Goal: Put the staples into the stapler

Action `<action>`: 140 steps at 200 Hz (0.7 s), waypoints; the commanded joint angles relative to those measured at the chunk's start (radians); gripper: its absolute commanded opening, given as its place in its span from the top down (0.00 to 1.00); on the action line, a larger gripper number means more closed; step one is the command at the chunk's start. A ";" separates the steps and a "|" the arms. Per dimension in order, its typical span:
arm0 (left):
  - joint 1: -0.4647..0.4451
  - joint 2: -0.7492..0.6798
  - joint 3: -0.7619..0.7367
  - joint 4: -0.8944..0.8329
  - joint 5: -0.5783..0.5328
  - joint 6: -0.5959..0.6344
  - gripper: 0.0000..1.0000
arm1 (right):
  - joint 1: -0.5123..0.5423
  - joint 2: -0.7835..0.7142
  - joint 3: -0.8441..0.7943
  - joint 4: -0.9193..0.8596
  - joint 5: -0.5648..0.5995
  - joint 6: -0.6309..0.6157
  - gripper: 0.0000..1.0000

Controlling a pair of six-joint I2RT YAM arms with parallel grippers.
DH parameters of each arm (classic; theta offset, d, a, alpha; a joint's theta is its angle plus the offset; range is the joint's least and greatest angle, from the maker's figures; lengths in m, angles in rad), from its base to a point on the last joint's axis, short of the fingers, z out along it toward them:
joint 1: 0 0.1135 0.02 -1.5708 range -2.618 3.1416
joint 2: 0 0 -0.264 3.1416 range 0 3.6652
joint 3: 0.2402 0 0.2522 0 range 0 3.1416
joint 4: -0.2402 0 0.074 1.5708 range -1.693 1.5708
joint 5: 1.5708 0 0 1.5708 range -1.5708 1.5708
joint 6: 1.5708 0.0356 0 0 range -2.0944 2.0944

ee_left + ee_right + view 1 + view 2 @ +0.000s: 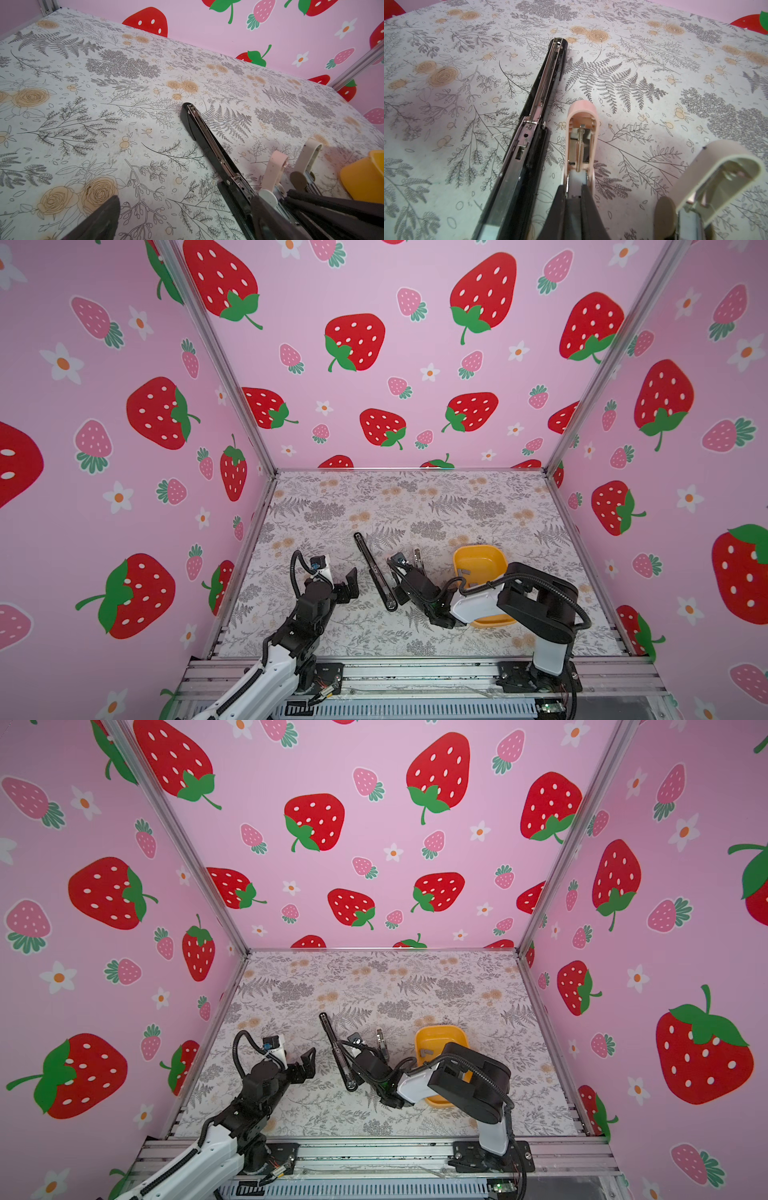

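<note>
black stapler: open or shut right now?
Open. The black stapler lies unfolded flat on the table, with its spring and metal staple channel facing up in the right wrist view.

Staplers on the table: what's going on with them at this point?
Three staplers sit open on the table: a black stapler, a pink stapler and a beige stapler. The right hand, shut, is down at the pink stapler's open track; whether it pinches anything is unclear. The left hand hangs open beside the black stapler, holding nothing. A grey staple strip lies in the yellow tray.
</note>
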State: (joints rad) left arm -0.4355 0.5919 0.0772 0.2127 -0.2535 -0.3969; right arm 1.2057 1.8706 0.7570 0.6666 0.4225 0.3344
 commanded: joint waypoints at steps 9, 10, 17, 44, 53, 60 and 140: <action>0.003 0.001 0.027 0.024 -0.013 -0.005 0.01 | -0.006 -0.057 -0.026 0.036 -0.005 -0.024 0.93; 0.004 0.001 0.027 0.024 -0.013 -0.005 0.01 | -0.006 -0.057 -0.026 0.037 -0.005 -0.023 0.93; 0.003 0.002 0.027 0.024 -0.012 -0.006 0.01 | -0.006 -0.057 -0.028 0.037 -0.001 -0.023 0.93; 0.003 0.002 0.026 0.024 -0.011 -0.005 0.01 | -0.007 -0.047 -0.026 0.037 0.001 -0.023 0.93; 0.003 0.002 0.027 0.024 -0.012 -0.006 0.01 | -0.008 -0.040 -0.025 0.037 0.001 -0.023 0.93; 0.003 0.002 0.026 0.025 -0.012 -0.006 0.01 | -0.008 -0.035 -0.022 0.037 0.003 -0.021 0.93; 0.004 0.003 0.028 0.024 -0.012 -0.005 0.01 | -0.017 0.003 -0.005 0.039 -0.018 -0.015 0.93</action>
State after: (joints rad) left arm -0.4355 0.5964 0.0772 0.2131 -0.2535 -0.3969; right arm 1.1946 1.8511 0.7414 0.6888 0.4171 0.3199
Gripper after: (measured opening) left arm 0.990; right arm 0.133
